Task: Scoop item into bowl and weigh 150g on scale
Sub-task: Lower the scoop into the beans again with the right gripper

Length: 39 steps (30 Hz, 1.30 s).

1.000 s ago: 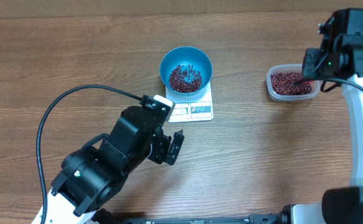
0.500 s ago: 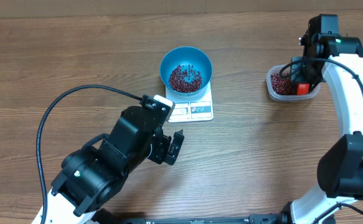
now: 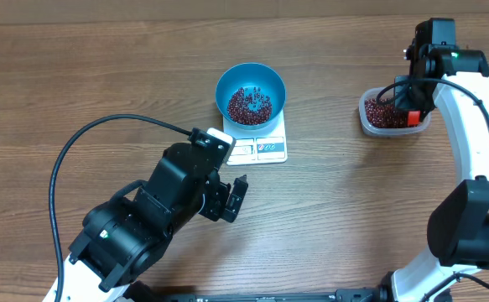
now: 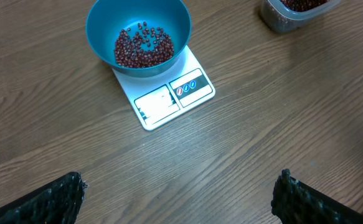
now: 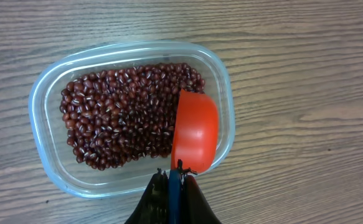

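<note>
the right gripper [image 5: 174, 180] is squeezed tight on the handle of the orange-red scoop [image 5: 195, 130]. the round cup of the scoop sticks out just in front of this gripper. it sits at the right end of the clear container [image 5: 43, 93], touching the dark red beans [image 5: 119, 121] that fill it. the container rests on the wooden surface [image 5: 306, 93], right below and in front of this gripper.

the left gripper [image 4: 176, 200] is wide open and holds nothing. it hangs over the bare surface. the blue bowl [image 4: 103, 25] is out in front of it, a little to its left, and well apart from it. the bowl stands on the far part of the white scale [image 4: 169, 99], so the end with the display sticks out toward this gripper. a small heap of beans lies in the bottom of the bowl. the container is far ahead of the left gripper, off to its right.
</note>
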Tool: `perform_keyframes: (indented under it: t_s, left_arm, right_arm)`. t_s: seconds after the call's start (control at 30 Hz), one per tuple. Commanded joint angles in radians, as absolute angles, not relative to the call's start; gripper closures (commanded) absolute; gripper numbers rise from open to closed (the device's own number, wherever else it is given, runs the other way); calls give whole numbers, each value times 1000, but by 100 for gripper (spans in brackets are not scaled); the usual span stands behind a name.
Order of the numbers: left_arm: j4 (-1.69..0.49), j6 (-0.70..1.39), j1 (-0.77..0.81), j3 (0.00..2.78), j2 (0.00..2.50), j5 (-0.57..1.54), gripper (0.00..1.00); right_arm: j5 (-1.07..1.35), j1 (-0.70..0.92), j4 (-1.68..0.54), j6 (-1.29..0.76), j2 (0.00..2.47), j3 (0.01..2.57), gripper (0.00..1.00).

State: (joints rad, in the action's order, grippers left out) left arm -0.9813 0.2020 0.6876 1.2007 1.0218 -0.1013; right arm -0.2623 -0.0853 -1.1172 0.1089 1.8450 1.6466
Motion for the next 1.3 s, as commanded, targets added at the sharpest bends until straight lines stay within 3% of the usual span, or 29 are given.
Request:
perform_keyframes:
  t_s: [0.0,0.47,0.7,1.27]
  left_arm:
    - [-984,187,694,1198,1027,-112,1]
    - [-984,187,694,1198,1027,-112,1]
    - [-984,187,694,1198,1027,-112,1]
    - [-984,187,694,1198,1027,-112,1]
  right_arm:
    - [-276,-93,-1116,129,1860,1644,96]
    - [-215,-123,-1066,129,1864,1550,96]
    - [24,-167,-1044,134,1864,1538,96]
    - [231,-216,-1034,167,1864,1530,96]
